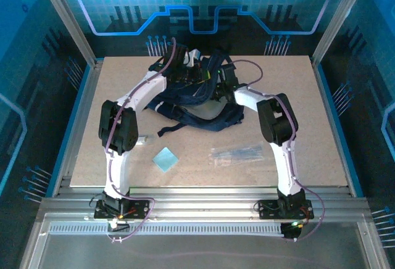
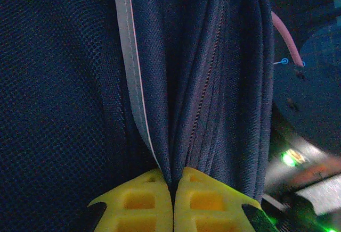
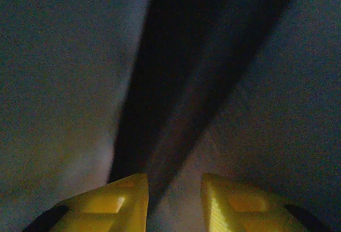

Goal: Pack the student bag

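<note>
The student bag (image 1: 199,107), dark navy with grey stripes, lies crumpled at the far middle of the table, its straps trailing toward the front. My left gripper (image 1: 177,61) is at its top middle. In the left wrist view the left gripper (image 2: 173,183) is shut, pinching a fold of the navy bag fabric (image 2: 202,83) beside a grey stripe (image 2: 127,56). My right gripper (image 1: 220,74) is sunk into the bag from the right. In the right wrist view the right gripper (image 3: 175,184) stands open in a dark space, with dim bag fabric (image 3: 256,83) ahead and nothing between the fingers.
A light blue square (image 1: 165,158) lies on the table in front of the bag. A clear packet of pens (image 1: 237,153) rests to its right. A small pale object (image 1: 144,139) sits beside the left arm's elbow. Glass walls enclose the table (image 1: 308,96).
</note>
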